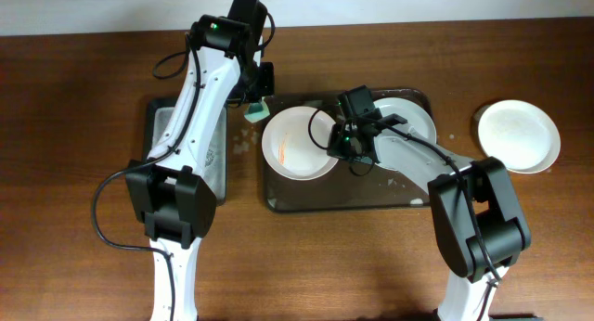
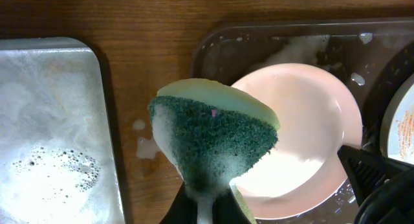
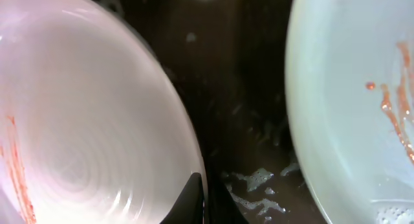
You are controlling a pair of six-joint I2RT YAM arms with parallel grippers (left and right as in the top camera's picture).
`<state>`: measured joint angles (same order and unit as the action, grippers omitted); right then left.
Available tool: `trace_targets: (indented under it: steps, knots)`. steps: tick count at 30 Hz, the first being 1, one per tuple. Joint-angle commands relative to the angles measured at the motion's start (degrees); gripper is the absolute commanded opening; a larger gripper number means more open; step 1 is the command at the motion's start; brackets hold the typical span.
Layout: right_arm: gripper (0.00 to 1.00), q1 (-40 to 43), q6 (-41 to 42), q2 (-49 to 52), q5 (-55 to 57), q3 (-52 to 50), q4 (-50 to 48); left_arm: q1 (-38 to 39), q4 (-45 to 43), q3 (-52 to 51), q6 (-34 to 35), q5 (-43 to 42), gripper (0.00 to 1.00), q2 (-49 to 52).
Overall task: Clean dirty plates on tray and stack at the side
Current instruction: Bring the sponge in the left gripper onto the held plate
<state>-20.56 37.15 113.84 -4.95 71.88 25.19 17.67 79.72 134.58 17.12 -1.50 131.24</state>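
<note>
Sponge (image 2: 213,136) clenched in left claw (image 2: 207,208), hovering beside plate (image 1: 295,149), just off its far-left rim, on tray (image 1: 306,197). Your right claw (image 3: 197,198) pinches its right rim. Sweep rightward; left arm's nearer.

A brown wooden worktop (image 1: 74,98) with fine lengthwise grain fills nearly the whole overhead view, evenly lit and without hard shadows. Beyond the worktop's far edge runs a plain pale strip (image 1: 418,1); whether wall or floor is unclear.
</note>
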Motion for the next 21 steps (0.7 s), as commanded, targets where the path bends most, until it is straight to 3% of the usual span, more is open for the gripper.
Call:
trace_targets:
  steps: [1, 4, 9, 21]
  knots:
    - [0.04, -0.04, 3.08, 0.87, 1.18, -0.22, -0.09, 0.22, -0.15, 0.46, 0.2, -0.44, 0.0, -0.42]
    - [0.04, -0.04, 8.68, 0.87, 3.23, -0.22, 1.27, 0.33, -0.15, 0.46, 1.46, -0.42, 0.0, -0.22]
    - [0.04, -0.04, 10.56, 0.87, 3.45, -0.22, 2.16, 1.88, -0.37, 0.46, 2.6, -0.66, 0.0, 1.66]
    - [0.04, -0.04, 4.52, 0.87, 2.01, -0.22, 3.56, 5.6, -6.75, 0.46, -1.42, -0.61, 0.0, 8.11]
